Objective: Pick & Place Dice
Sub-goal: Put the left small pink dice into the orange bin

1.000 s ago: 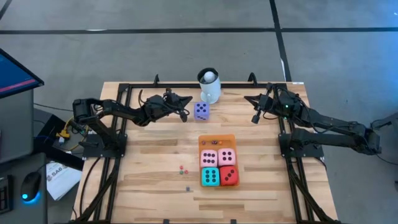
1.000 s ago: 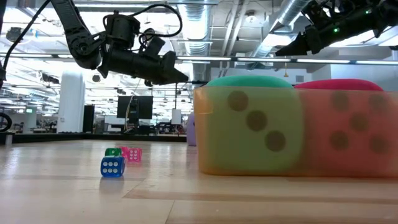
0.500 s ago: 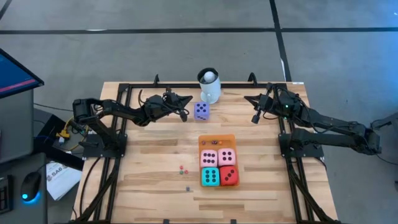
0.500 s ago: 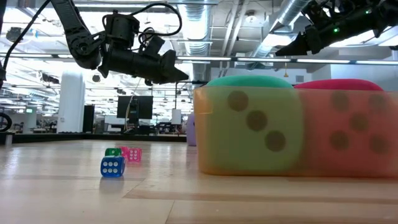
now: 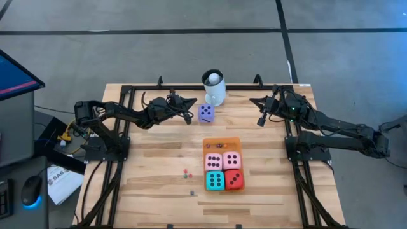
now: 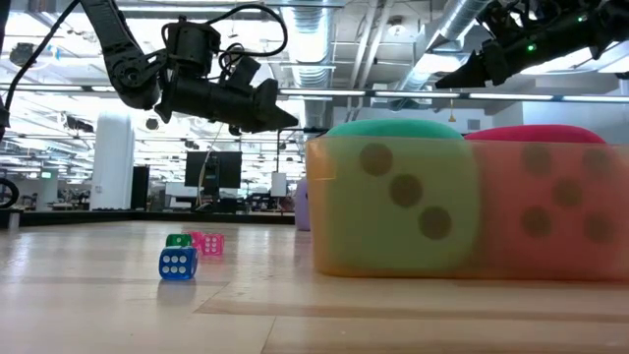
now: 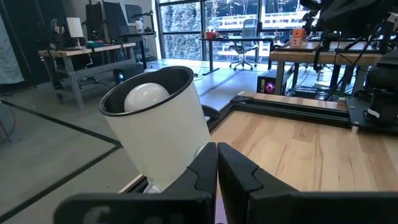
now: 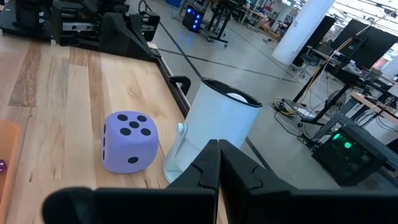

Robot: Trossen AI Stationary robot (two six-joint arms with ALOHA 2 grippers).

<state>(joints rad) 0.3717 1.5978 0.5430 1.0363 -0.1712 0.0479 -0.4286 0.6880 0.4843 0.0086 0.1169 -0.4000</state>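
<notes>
The purple die [image 5: 205,113] rests flat on the table just below the white mug with a ball [image 5: 213,88]. Two pink dice [image 5: 222,161], a teal die [image 5: 215,180] and a red die [image 5: 234,180] sit in a block in the orange bin [image 5: 221,144]. Tiny dice [image 5: 186,172] lie left of the bin; the low view shows them as a blue one [image 6: 178,263], a green one and two pink ones [image 6: 209,243]. My left gripper [image 5: 189,111] hovers shut just left of the purple die. My right gripper [image 5: 261,119] hovers shut near the table's right side.
A black metal frame [image 5: 130,95] borders the table's far, left and right sides. Bare wood lies between the purple die and the bin. In the right wrist view the purple die [image 8: 129,141] stands right beside the mug [image 8: 214,130].
</notes>
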